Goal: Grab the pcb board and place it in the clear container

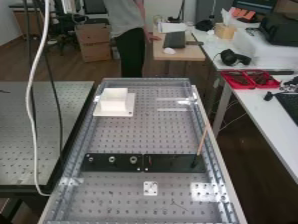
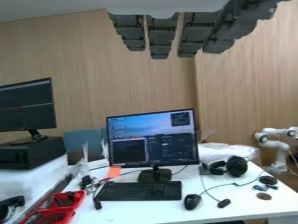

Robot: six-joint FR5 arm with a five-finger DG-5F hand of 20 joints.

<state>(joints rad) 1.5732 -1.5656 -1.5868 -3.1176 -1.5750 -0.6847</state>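
In the wrist view the hand (image 2: 161, 37) hangs with straight, spread fingers and holds nothing; a desk and a wall are behind it. On the perforated bench in the high view, pale shiny strips (image 1: 173, 109) lie at the far right; I cannot tell whether they are edges of a clear container. A small pale square plate with holes (image 1: 151, 188) lies near the middle of the bench's near part. Whether it is the pcb board, I cannot tell.
A white block (image 1: 114, 98) stands on a white base at the bench's far left. Black plates (image 1: 174, 163) cross the bench, with a thin upright stick (image 1: 201, 142) at their right end. A white cable (image 1: 31, 100) hangs at the left. Red trays (image 1: 249, 79) sit on the side desk.
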